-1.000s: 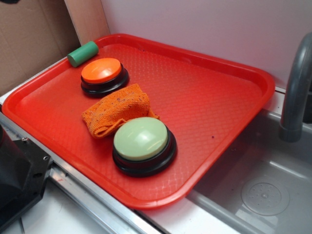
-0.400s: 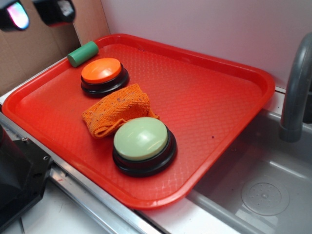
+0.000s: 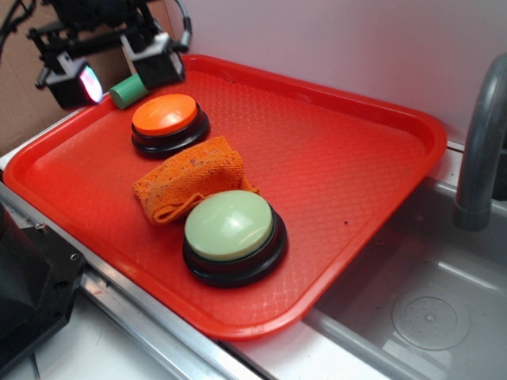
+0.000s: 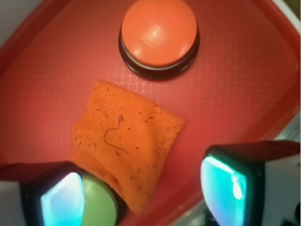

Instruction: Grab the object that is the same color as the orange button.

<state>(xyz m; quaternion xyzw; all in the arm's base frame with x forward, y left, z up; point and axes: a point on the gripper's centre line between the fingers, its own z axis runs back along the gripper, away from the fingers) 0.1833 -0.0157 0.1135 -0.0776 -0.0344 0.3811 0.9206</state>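
Note:
The object, a small orange knitted cloth (image 3: pixel 190 180) with dark flecks, lies on the red tray (image 3: pixel 341 158) between the orange button (image 3: pixel 165 115) and the pale green button (image 3: pixel 229 226). One edge rests against the green button. My gripper (image 3: pixel 119 70) hangs open high over the tray's back left corner, with nothing between its fingers. In the wrist view the cloth (image 4: pixel 126 141) lies below the orange button (image 4: pixel 159 32), and the gripper (image 4: pixel 143 190) hovers well above both.
A green cylinder (image 3: pixel 127 89) leans on the tray's back left rim, just under the gripper. To the right is a grey sink basin (image 3: pixel 428 309) with a faucet (image 3: pixel 479 150). A black block (image 3: pixel 28 285) sits at front left.
The gripper has come down into view from the top left and now hangs over the tray's back left corner. The cloth and both buttons have not moved.

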